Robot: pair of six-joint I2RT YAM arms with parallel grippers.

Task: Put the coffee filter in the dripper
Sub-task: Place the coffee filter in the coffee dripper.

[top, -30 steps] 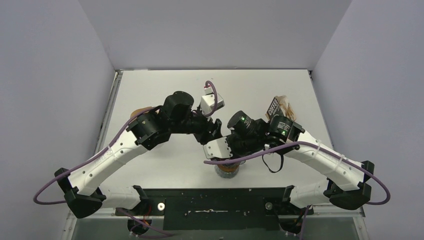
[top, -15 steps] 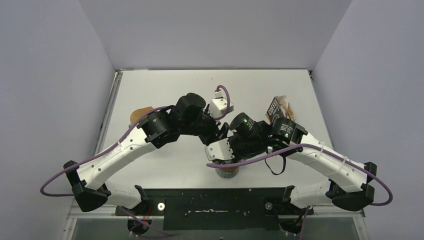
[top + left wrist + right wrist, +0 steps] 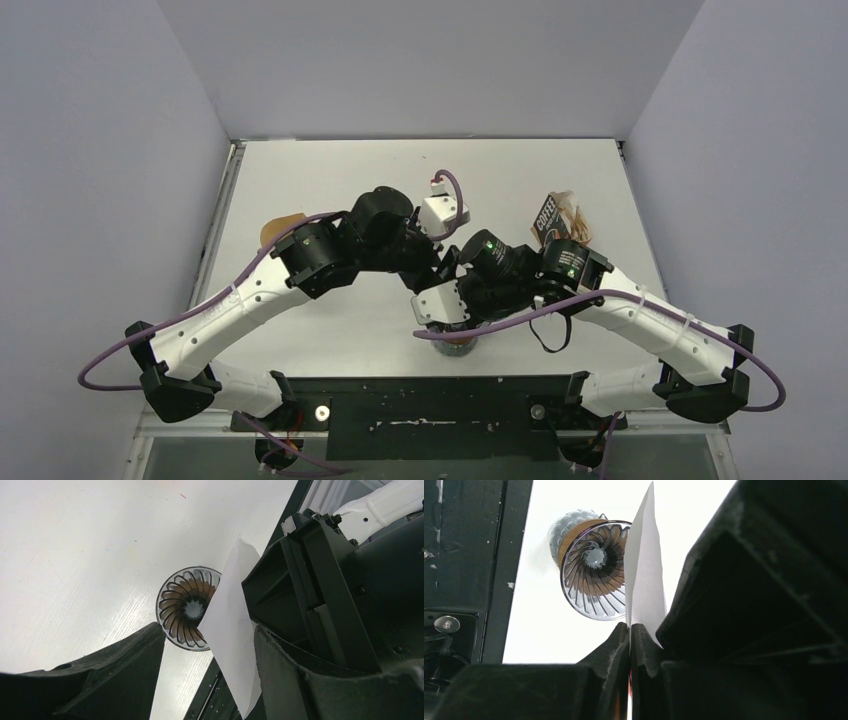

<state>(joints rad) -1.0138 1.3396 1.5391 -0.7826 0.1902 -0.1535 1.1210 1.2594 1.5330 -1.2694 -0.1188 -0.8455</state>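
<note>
The white coffee filter is pinched flat at its lower edge by my right gripper, which is shut on it. It hangs just above and beside the dripper, a smoky ribbed cone with a brown collar, standing near the table's front edge. In the left wrist view, my left gripper is open. The coffee filter stands between its fingers, close to the right finger, and partly covers the dripper. From above, the wrists hide the filter and only the edge of the dripper shows.
A black coffee bag lies at the right rear of the table. A tan-brown paper piece peeks out behind the left arm. The black base strip runs just in front of the dripper. Both wrists crowd together at mid-table.
My left arm has swung right, bringing its open gripper up against the right gripper and around the filter. The right gripper has barely shifted and keeps its grip.
</note>
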